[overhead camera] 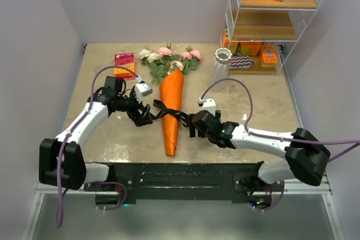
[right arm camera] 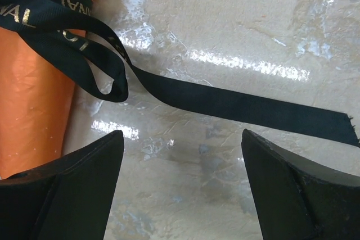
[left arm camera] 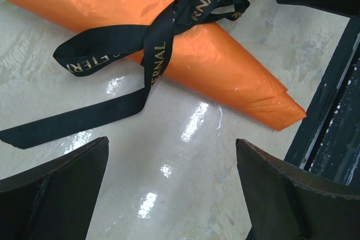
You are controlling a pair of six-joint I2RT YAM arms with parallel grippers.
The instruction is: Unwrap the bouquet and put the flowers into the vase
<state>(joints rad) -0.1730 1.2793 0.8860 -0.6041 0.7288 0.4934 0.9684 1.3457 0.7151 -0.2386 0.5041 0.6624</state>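
Tabletop [overhead camera: 112,139] is occupied by the tied bouquet [overhead camera: 171,113]; left gripper [left arm camera: 172,141] and right gripper [right arm camera: 183,133] are held wide open, empty; ribbon tail [right arm camera: 253,108] is to be pinched next.

The flowers [overhead camera: 167,54] have their stems totally buried inside the paper cone [overhead camera: 171,111]. Just ahead of the left gripper [left arm camera: 171,144], the ribbon [left arm camera: 154,54] lettering is only partly readable.
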